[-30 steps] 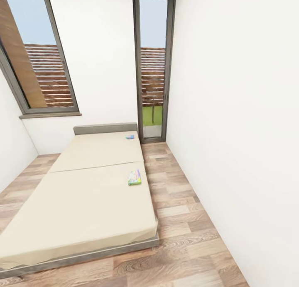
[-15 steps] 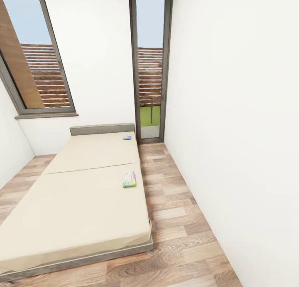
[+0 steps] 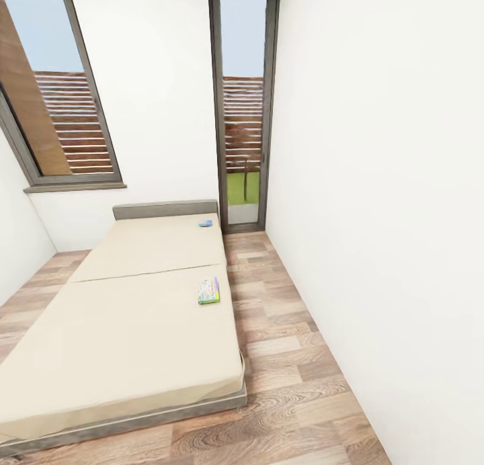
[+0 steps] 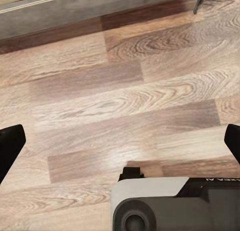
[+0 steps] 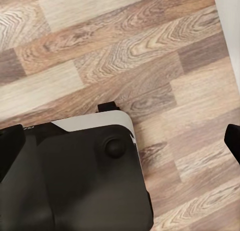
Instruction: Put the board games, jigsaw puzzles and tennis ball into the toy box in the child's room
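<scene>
Head view: the bed (image 3: pixel 128 317) runs lengthwise toward the far wall; one board game (image 3: pixel 209 291) lies flat near its right edge, long axis along the bed, and a light blue one (image 3: pixel 205 223) lies by the headboard. Nothing has shifted since half a second ago. Left wrist view: the left gripper (image 4: pixel 120 141), fingers spread wide, hangs over the wood floor (image 4: pixel 125 91). Right wrist view: the right gripper (image 5: pixel 120 141) is likewise spread over floor.
</scene>
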